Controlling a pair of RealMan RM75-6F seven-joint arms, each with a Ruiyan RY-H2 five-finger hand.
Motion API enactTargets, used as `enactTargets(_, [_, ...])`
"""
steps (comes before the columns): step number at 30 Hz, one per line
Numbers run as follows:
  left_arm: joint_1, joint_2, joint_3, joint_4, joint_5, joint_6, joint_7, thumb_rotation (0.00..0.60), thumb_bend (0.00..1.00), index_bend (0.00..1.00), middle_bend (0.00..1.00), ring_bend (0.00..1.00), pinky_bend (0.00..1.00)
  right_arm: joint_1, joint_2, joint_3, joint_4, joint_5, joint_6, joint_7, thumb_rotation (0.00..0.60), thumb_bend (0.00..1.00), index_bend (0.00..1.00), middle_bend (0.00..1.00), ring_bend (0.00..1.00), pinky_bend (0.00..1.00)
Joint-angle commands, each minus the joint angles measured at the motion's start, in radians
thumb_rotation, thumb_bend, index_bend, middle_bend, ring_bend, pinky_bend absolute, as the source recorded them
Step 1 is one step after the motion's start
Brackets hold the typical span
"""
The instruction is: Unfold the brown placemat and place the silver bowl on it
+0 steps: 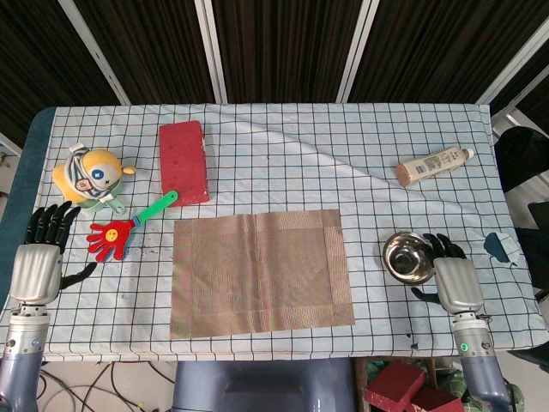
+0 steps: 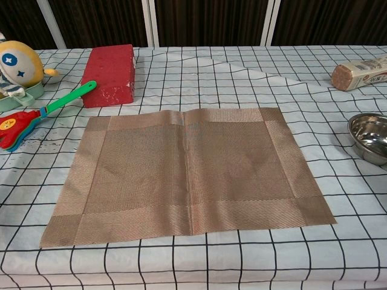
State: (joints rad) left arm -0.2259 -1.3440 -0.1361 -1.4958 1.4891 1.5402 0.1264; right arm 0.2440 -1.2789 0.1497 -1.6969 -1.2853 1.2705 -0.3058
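The brown placemat (image 1: pixel 260 272) (image 2: pixel 187 172) lies unfolded and flat at the middle front of the checked tablecloth. To its right the silver bowl (image 1: pixel 406 255) (image 2: pixel 370 136) stands upright on the cloth, off the mat. My right hand (image 1: pixel 455 279) is just right of the bowl, fingers apart and holding nothing; the fingertips are close beside the bowl's rim. At the table's left edge my left hand (image 1: pixel 39 257) stays open with fingers spread. The chest view shows neither hand.
A red brick (image 1: pixel 184 160) lies behind the mat. Left of it are a yellow toy figure (image 1: pixel 88 172) and a red hand-shaped clapper (image 1: pixel 120 227). A tube-shaped bottle (image 1: pixel 433 165) lies at the back right. A dark teal object (image 1: pixel 497 246) sits at the right edge.
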Motion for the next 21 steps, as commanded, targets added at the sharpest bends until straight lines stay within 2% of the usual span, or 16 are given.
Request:
enactTargets(1, [0.000, -0.001, 0.000, 0.003, 0.005, 0.004, 0.002, 0.600, 0.01, 0.09, 0.04, 0.04, 0.04, 0.014, -0.006, -0.012, -0.001, 0.021, -0.032, -0.013, 0.600, 0.04, 0.29, 0.14, 0.09, 0.19])
enactTargets(8, [-0.004, -0.008, -0.001, 0.017, 0.019, 0.010, 0.003, 0.600, 0.01, 0.09, 0.04, 0.04, 0.04, 0.044, -0.034, -0.007, 0.014, 0.082, -0.082, -0.038, 0.600, 0.04, 0.30, 0.14, 0.09, 0.19])
enactTargets(14, [-0.008, -0.005, -0.006, 0.021, 0.015, 0.006, -0.008, 0.600, 0.01, 0.09, 0.04, 0.04, 0.04, 0.078, -0.076, 0.011, 0.061, 0.118, -0.108, -0.062, 0.600, 0.12, 0.36, 0.17, 0.11, 0.19])
enactTargets(21, [-0.008, 0.004, -0.010, 0.020, 0.014, 0.005, -0.031, 0.600, 0.01, 0.09, 0.04, 0.03, 0.04, 0.109, -0.126, 0.022, 0.136, 0.171, -0.134, -0.094, 0.600, 0.15, 0.39, 0.19, 0.12, 0.19])
